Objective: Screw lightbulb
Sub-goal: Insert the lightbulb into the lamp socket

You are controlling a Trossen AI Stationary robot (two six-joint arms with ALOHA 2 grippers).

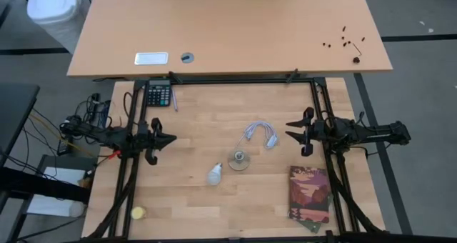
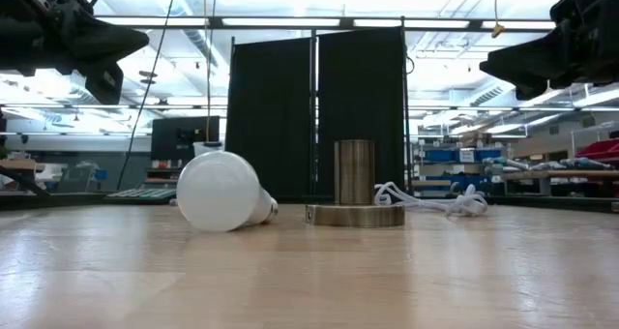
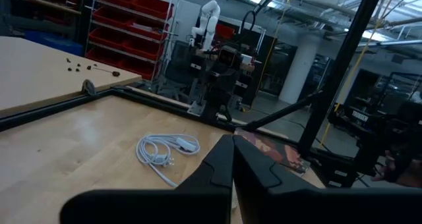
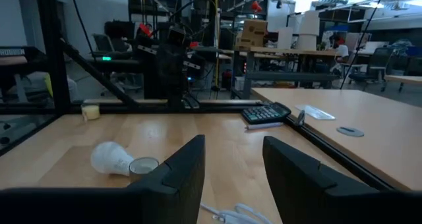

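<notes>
The lightbulb (image 1: 214,174), frosted white, lies by the metal socket (image 1: 238,159); left fingers (image 3: 232,171) pressed together, right fingers (image 4: 290,165) parted, empty.

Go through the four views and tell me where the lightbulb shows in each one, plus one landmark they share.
High view: the lightbulb lies on the wooden table, lower centre, just left of the socket disc.
Low view: left of centre, on its side, beside the socket disc.
Left wrist view: not in it.
Right wrist view: lower left, touching or overlapping the socket disc.
Shared landmark: the socket disc, absent only from the left wrist view.
</notes>
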